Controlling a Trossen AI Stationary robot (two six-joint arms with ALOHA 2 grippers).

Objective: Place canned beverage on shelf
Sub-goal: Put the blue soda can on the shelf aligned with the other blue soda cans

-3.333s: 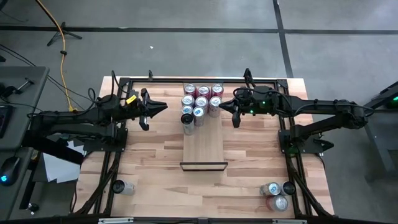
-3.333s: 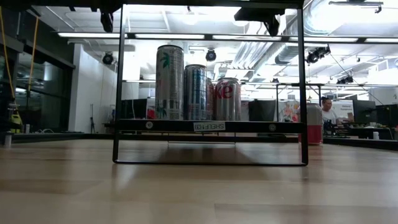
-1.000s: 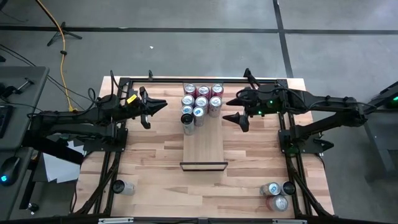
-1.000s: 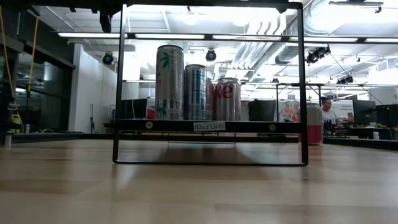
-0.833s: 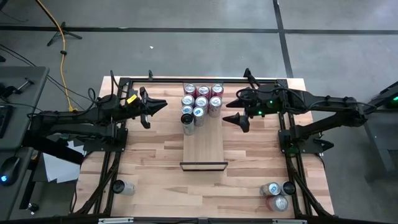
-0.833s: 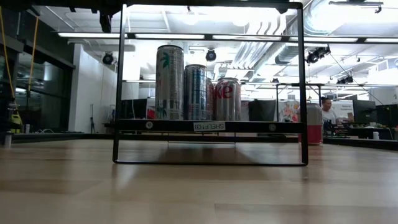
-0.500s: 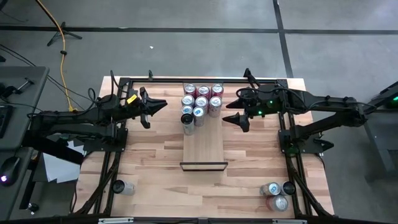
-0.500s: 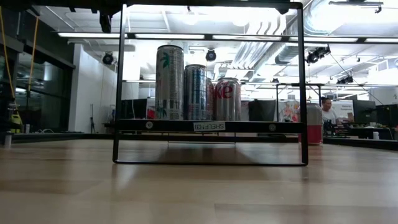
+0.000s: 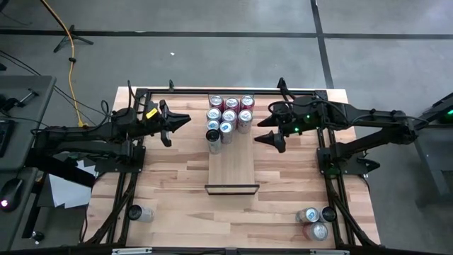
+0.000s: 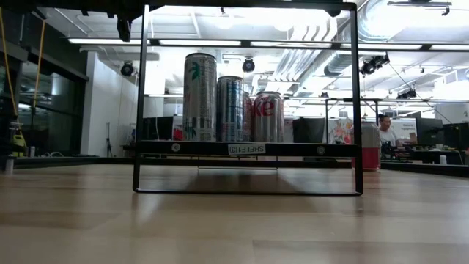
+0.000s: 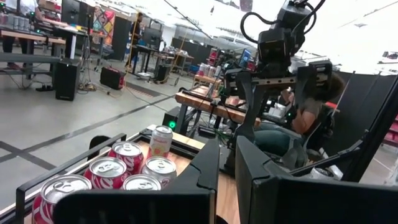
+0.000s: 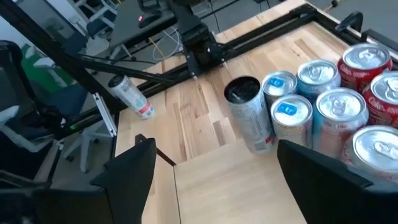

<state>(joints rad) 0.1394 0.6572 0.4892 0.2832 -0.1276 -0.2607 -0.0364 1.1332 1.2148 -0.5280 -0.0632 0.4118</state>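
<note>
Nine cans [image 9: 228,117] on the shelf [image 9: 232,170] (one "Coke" [image 10: 267,116]) — right gripper [image 9: 269,130] spread, empty — left gripper [image 9: 178,127] clenched.

The shelf [image 9: 232,170] is pale plain wood with a dark end strip. Near the black right gripper [image 9: 267,129], its cans [image 9: 229,115] show red, blue-and-silver, and one black-topped silver.

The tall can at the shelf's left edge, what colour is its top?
Black, on the tall can; right wrist view shows it best.
</note>
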